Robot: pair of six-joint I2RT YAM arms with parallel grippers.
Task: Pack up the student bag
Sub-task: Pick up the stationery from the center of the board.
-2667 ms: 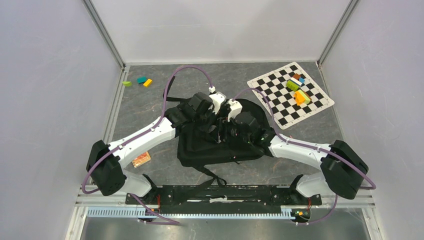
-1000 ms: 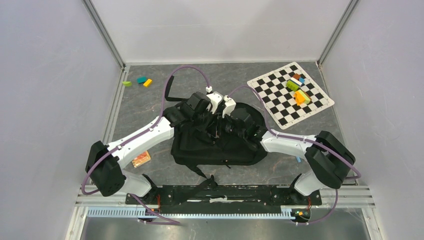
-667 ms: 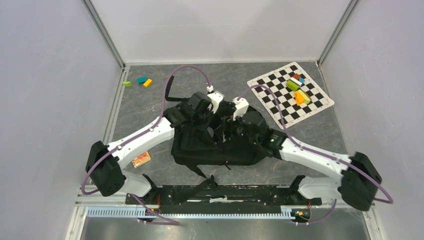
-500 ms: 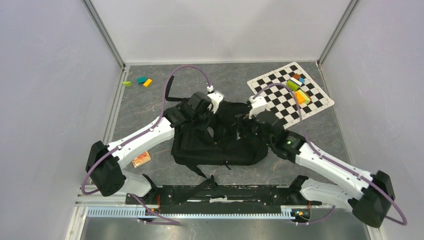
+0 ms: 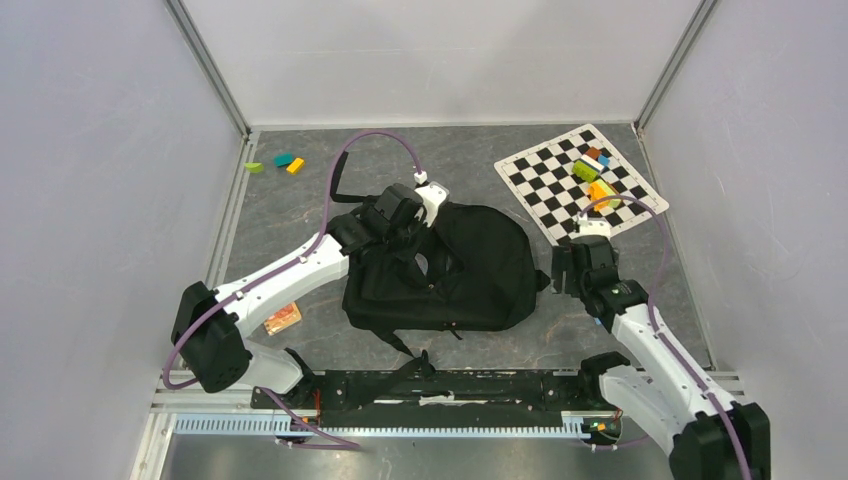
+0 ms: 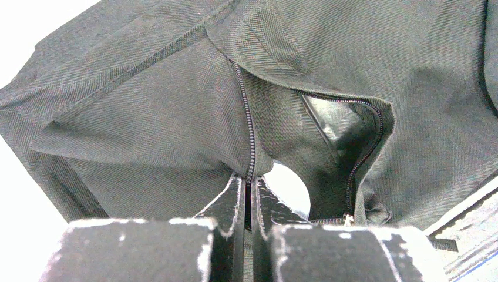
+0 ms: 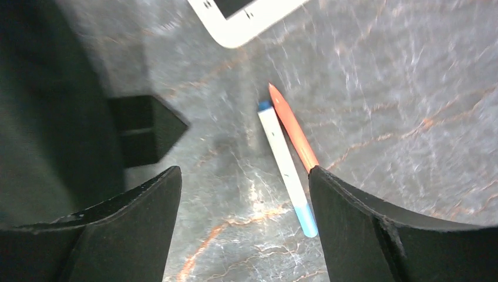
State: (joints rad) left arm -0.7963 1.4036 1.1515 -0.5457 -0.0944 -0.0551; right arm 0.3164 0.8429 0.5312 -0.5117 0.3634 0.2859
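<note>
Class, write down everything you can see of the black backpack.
The backpack is black woven fabric, soft and crumpled. It lies flat on the grey table between the two arms. A zip runs down beside a pocket opening that gapes partly open. Long black straps trail out past its near edge and far-left corner. The left claw is shut on the fabric at the zip seam.

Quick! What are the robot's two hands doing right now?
Left hand: shut on the student bag by its zipper.
Right hand: open, holding nothing, above two pens.
</note>
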